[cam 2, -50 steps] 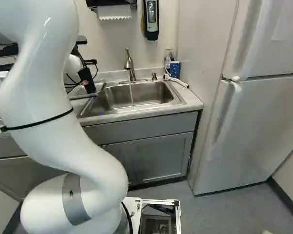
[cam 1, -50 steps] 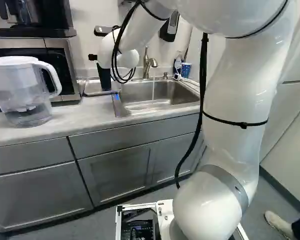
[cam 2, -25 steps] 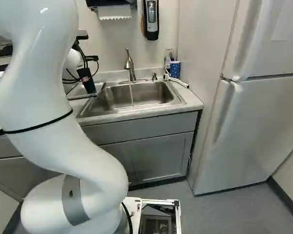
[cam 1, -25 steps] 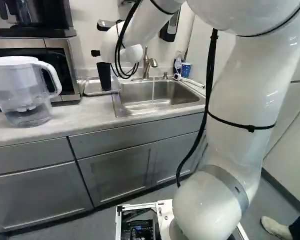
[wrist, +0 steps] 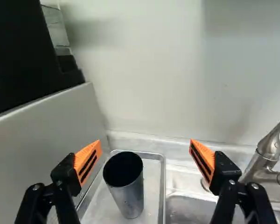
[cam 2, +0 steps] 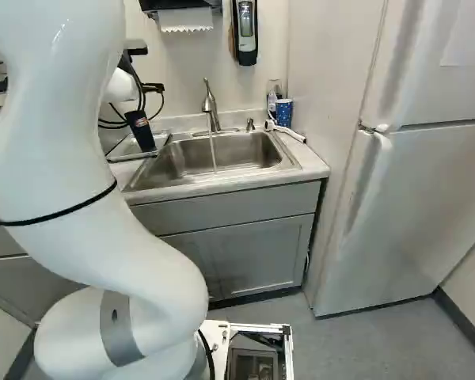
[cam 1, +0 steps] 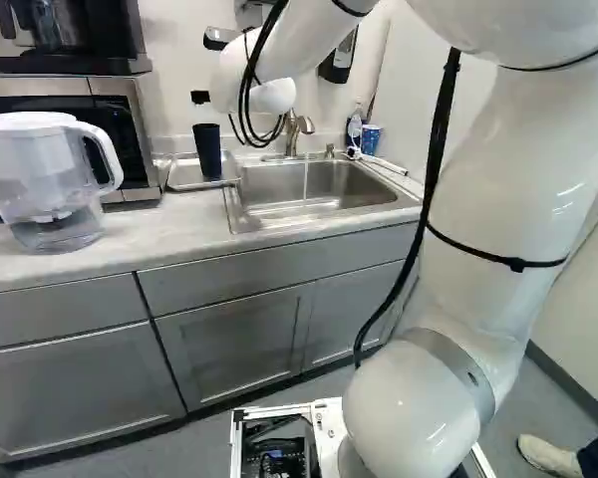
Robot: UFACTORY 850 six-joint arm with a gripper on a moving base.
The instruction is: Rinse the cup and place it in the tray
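On the tray (wrist: 152,191), an upright cup (wrist: 128,191).

Your pale worktop (cam 1: 159,229) holds the clear pitcher (cam 1: 35,174) in front of the microwave (cam 1: 130,129), the metal tray (cam 1: 184,179) beside the inset sink (cam 1: 324,184), and, near the sink's far corner, a bottle (cam 1: 355,127) and a blue patterned cup (cam 1: 371,142).

Open air above the cup (wrist: 131,198), microwave (wrist: 42,140) close on one side, gap there seemingly slim, faucet (wrist: 267,161) opposite (wall (wrist: 154,70) behind).
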